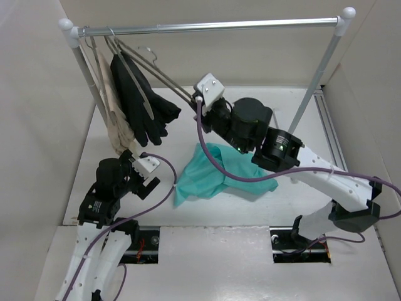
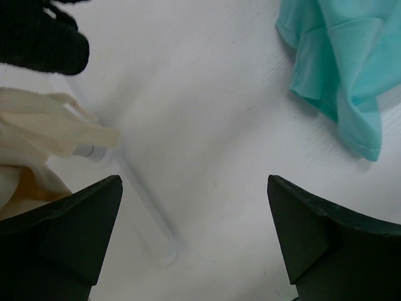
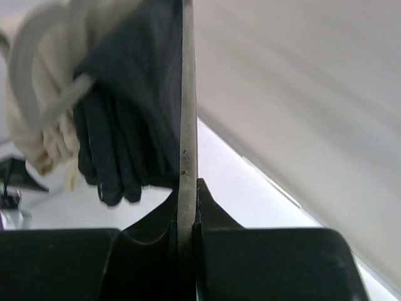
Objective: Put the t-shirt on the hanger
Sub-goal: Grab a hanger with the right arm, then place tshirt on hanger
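One white worktop [image 1: 276,103], beige walls [image 1: 31,94] round it. One rail [image 1: 213,26] across the back. One teal t-shirt [image 1: 200,175] crumpled mid-worktop, partly under the right arm [image 1: 313,166]. One black garment [image 1: 135,94] and one beige garment [image 1: 116,122] hang at rail's left. One bare grey hanger [image 3: 187,94], slanted, clenched in right claw [image 3: 187,207]. Left claw [image 2: 194,188] released, over bare worktop.

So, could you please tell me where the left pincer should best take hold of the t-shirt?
Probably the loose folded edge on the t-shirt side nearest the open left pincer, coming from above and the left. It lies crumpled on the table, and that edge is bunched in folds, clear of the right arm overhanging its right part.
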Tool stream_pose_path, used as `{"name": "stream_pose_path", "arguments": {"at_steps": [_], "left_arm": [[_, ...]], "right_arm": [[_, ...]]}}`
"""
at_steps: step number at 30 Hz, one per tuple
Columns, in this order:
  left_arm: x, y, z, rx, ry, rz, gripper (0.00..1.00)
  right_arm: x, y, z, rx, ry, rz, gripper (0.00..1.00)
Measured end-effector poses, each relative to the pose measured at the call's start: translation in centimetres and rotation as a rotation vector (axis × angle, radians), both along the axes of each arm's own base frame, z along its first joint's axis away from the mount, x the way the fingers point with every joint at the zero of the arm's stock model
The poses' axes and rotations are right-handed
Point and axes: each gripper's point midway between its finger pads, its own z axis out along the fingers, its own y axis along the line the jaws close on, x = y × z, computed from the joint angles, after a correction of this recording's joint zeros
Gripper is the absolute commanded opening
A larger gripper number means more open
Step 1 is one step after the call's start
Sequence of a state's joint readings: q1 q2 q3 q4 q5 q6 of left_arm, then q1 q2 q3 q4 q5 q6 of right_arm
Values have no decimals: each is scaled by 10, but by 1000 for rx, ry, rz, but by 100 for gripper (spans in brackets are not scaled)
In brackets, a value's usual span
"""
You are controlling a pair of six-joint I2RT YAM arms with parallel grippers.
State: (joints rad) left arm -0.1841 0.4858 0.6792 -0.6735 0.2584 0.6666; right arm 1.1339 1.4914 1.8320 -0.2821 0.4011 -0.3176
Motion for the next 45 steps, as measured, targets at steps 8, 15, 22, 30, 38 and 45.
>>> {"name": "stream_pose_path", "arguments": {"at_steps": [8,15,22,30,38,45], "left_arm": [[-11,-27,23,-52,-72,-185,100],[-24,-51,42,-67,-186,-379,100],[-20,-79,60,-168,-313,-517,100],[11,-104,56,-275,-187,-580,100],[24,-138,76,-363,-85,-694,90],[-8,-176,70,-353,4,-891,85]], "right_arm": [[-36,-66,-119,-154,156,11,0],[-74,-136,-199,-212,322,-19,0],[-108,-162,-251,-284,417,73,0],[-119,-170,-252,-339,381,143,0],[-123,-162,-295,-528,399,218,0],[-119,-150,-308,-549,422,234,0]]}}
